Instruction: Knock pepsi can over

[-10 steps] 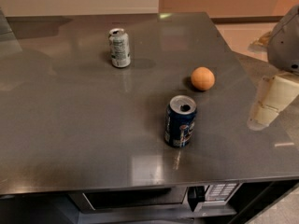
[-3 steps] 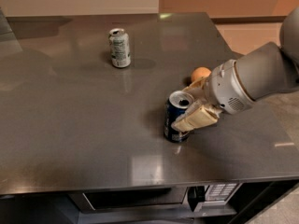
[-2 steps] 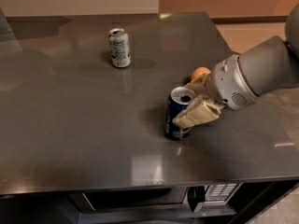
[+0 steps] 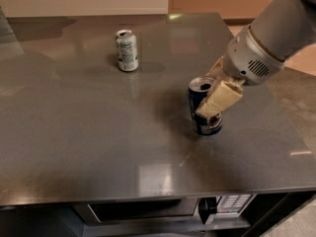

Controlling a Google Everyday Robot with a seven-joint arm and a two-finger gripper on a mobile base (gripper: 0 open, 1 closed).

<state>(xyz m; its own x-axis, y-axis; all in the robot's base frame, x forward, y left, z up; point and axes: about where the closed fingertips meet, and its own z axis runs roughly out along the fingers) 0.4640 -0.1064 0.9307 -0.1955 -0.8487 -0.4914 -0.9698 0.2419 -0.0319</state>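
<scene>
While the cream-coloured claw (image 4: 217,102) grips the dark blue aluminium pepsi can (image 4: 206,125), here's the danger. The contact looks to sit around mid-height, and over this slick surface a release this upright could simply set the can down on its base instead of tipping it. A grip that slides off the round wall could also let the can spin away, and the claw would sweep through empty air.

Now the claw itself: it's touching the can from the right and partly covering its front. It's closed around the can. It looks to be gripping rather than pushing, though that's only my read.

The can is held up right of centre, above the grey, glossy metal table (image 4: 74,132) and close to upright, so it's not yet knocked over. Behind the claw, the bulky grey robot arm (image 4: 276,33) reaches in from the far right. Well apart, left of centre, stands the silver-and-green drink can (image 4: 127,51), upright.
</scene>
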